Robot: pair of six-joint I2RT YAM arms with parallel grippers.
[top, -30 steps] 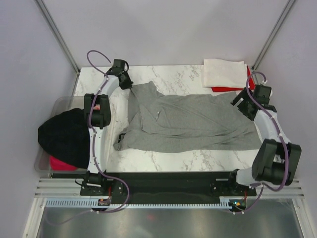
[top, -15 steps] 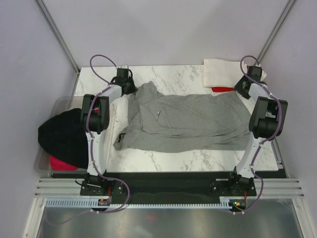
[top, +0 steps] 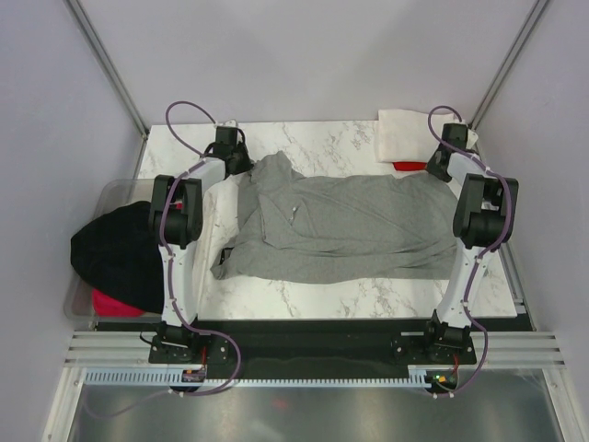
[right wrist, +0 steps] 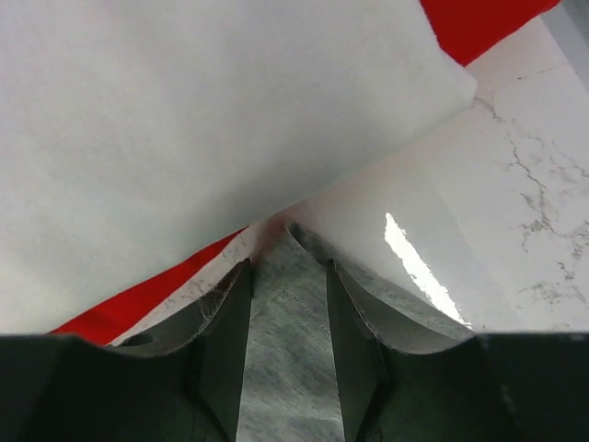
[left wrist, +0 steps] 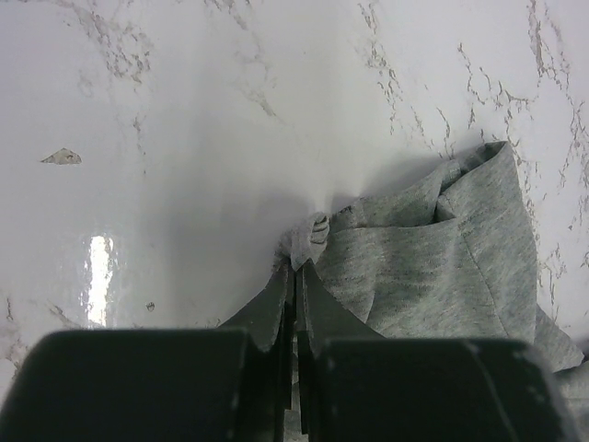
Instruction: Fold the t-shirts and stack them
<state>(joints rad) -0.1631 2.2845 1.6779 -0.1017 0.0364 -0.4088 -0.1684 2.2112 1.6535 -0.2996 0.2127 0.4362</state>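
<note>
A heather grey t-shirt (top: 350,226) lies spread across the marble table, wrinkled at its left end. My left gripper (top: 241,166) is shut on the shirt's far left corner; in the left wrist view a small tuft of grey t-shirt (left wrist: 433,258) pokes out past the gripper's (left wrist: 299,272) tips. My right gripper (top: 440,170) is over the far right corner, open, its jaws straddling flat grey t-shirt fabric (right wrist: 285,368). Just beyond it sits a folded white t-shirt (top: 409,136) on a red t-shirt (top: 409,166).
A clear tub (top: 110,189) hangs off the table's left side, holding a black t-shirt (top: 115,253) and a pink t-shirt (top: 110,302). In the right wrist view the white t-shirt (right wrist: 184,120) and red t-shirt (right wrist: 488,18) lie close ahead of the fingertips.
The right arm has swung from the table's right edge to the grey shirt's far right corner, and its jaws have narrowed. The left gripper has shifted slightly, still holding its corner.
</note>
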